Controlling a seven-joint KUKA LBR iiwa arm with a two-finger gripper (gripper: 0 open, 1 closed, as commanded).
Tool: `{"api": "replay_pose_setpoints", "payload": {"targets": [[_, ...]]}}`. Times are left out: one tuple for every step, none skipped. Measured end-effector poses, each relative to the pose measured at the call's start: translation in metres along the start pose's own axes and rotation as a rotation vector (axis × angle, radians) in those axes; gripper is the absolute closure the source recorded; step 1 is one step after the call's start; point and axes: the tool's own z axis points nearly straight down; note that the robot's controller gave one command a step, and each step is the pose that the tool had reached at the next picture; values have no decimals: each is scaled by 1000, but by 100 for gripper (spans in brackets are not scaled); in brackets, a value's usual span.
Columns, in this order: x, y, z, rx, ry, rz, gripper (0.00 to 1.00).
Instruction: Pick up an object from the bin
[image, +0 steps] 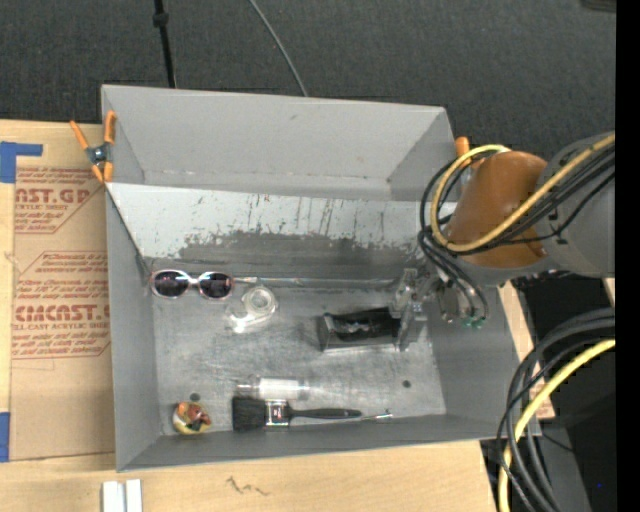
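My gripper (408, 318) hangs low at the right side of the bin, its metal fingers (404, 300) at the right end of a black oblong object (356, 328) that lies on the bin floor. The fingers stand beside or just over that end; whether they touch it I cannot tell. Below it, near the front wall, lie a clear tube (277, 387) and a black brush with a thin handle (290, 412).
Sunglasses with purple lenses (192, 285) lie at the back left, a clear tape roll (254, 306) next to them, and a small yellow-and-red figure (191, 417) in the front left corner. The arm with its orange cover and cables fills the right rim.
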Motion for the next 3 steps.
{"api": "replay_pose_setpoints", "payload": {"targets": [[0, 0, 0, 0, 0, 0, 100], [10, -1, 4, -5, 34, -1, 0], [17, -3, 12, -3, 53, 2, 0]]}}
